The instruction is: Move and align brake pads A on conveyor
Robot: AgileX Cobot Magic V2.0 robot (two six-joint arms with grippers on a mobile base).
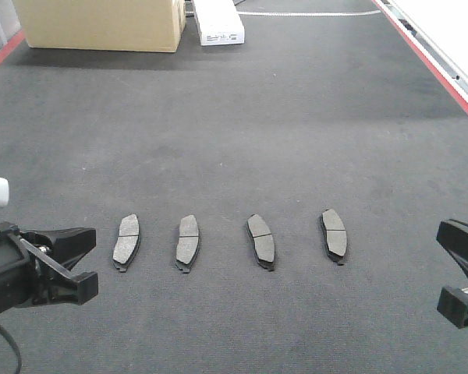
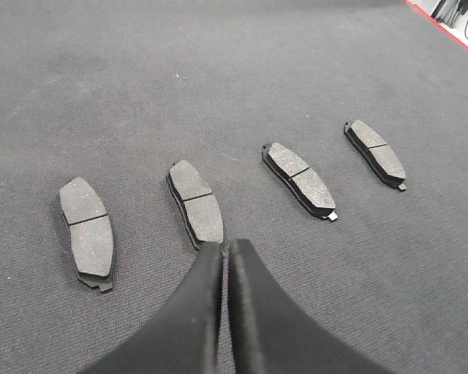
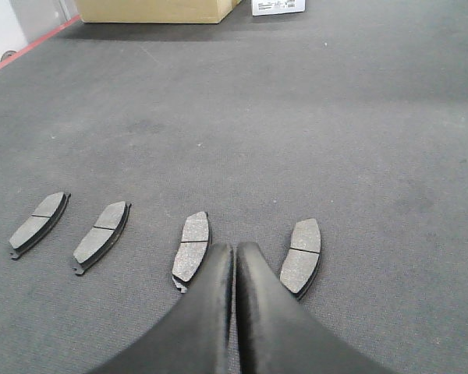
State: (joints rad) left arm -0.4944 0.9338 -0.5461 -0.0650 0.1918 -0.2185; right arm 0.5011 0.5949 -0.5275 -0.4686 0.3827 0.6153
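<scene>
Rough charcoal conveyor (image 1: pixel 296 117), 4 flat curved brake pads A (image 1: pixel 186 242)

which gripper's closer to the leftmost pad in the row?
Left. The left gripper sits just left of the leftmost pad, not touching. The right gripper is past the row's far end.

The conveyor (image 1: pixel 281 125) is rough, matt, carpet-like charcoal cloth. The brake pads A (image 2: pixel 198 204) show grainy, matt grey faces on darker backing, perhaps metal. The gripper fingers (image 3: pixel 203 319) look like smooth, slightly glossy black plastic.
</scene>
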